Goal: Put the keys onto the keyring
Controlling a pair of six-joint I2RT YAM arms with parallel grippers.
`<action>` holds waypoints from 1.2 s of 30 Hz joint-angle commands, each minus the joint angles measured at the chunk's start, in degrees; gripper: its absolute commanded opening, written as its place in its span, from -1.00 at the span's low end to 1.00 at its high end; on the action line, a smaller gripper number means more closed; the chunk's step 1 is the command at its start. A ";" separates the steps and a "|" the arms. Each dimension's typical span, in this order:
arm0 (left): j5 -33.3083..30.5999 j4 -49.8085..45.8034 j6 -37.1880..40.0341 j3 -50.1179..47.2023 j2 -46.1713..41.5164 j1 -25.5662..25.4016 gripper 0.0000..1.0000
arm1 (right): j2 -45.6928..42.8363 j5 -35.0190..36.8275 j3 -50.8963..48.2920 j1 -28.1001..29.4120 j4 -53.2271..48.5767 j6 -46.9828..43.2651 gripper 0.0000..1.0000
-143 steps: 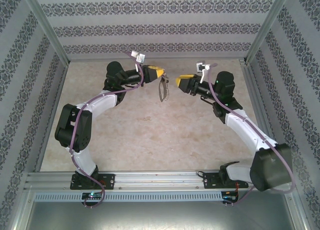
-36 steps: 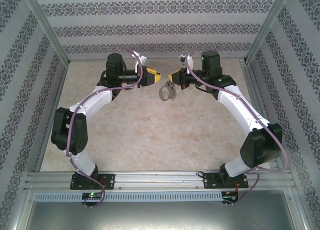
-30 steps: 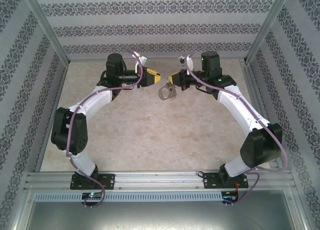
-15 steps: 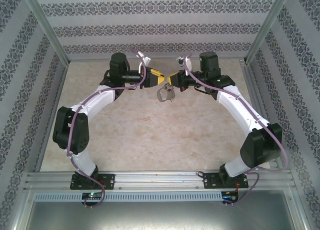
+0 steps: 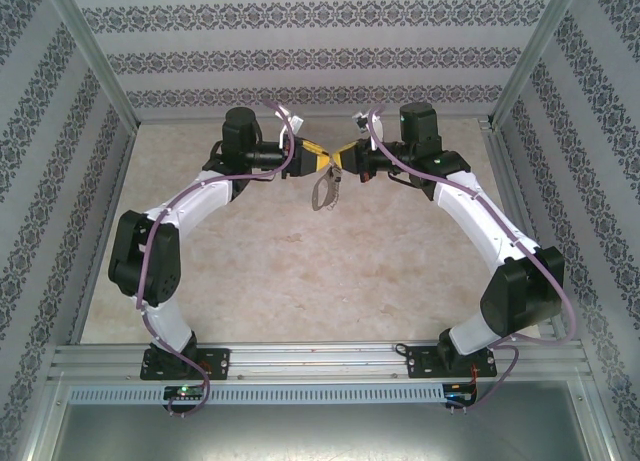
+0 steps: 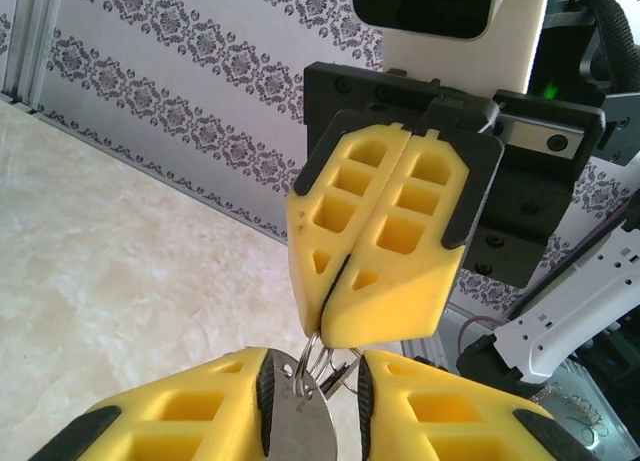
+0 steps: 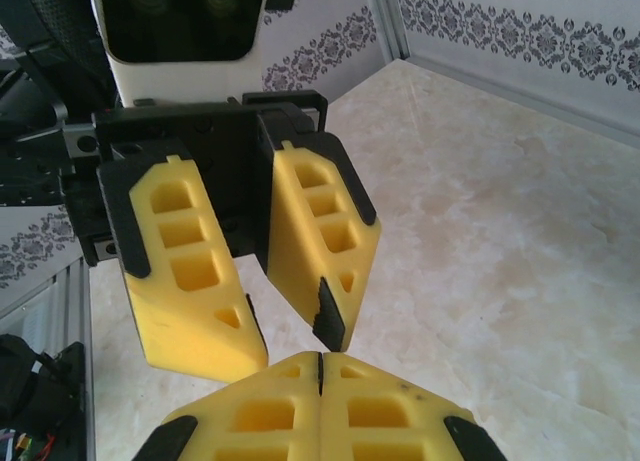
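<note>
Above the far middle of the table my two grippers meet tip to tip. The left gripper [image 5: 322, 162] [image 6: 312, 366] is closing on a flat silver key [image 6: 300, 421], which lies between its black pads along the fingers. Silver wire loops [image 6: 316, 359] run through the key's hole. The right gripper [image 5: 340, 162] [image 6: 322, 331] [image 7: 320, 359] is shut, and its yellow tips pinch those loops from above. Below the two tips the oval keyring [image 5: 323, 189] with its short chain hangs free over the table. A second, darker key [image 6: 345, 373] shows beside the first.
The pale marble-patterned tabletop [image 5: 300, 271] lies open below the hanging ring. Patterned walls [image 5: 300, 61] and metal frame posts [image 5: 95, 66] close the cell on three sides. The aluminium rail [image 5: 320, 359] with both arm bases runs along the near edge.
The left gripper has moved right and the right gripper slightly left until their tips touch. The hanging keyring has turned a little beneath them.
</note>
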 commanded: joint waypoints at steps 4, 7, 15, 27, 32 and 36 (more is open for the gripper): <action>1.14 1.56 -0.17 0.80 1.08 -1.61 -0.44 | -0.38 -2.64 0.10 0.05 2.94 0.77 -1.00; 1.14 1.71 -0.26 0.90 1.08 -1.85 -0.46 | -0.37 -2.55 0.01 0.07 2.84 0.83 -1.00; 0.54 2.32 -0.17 0.73 0.57 -1.79 -0.52 | -0.36 -2.54 -0.17 -0.13 2.49 0.56 -1.00; 0.28 6.11 -2.93 0.99 0.98 -1.75 -0.90 | -0.50 -2.90 -0.25 -0.57 2.24 0.38 -1.00; 0.70 13.75 -7.60 -0.28 1.42 -1.72 -1.00 | -0.68 -1.95 -0.08 -0.56 2.99 1.54 -0.93; -0.64 17.28 -9.78 -1.18 1.09 -1.74 -1.00 | -4.29 1.46 -3.32 -2.82 7.81 6.00 -0.25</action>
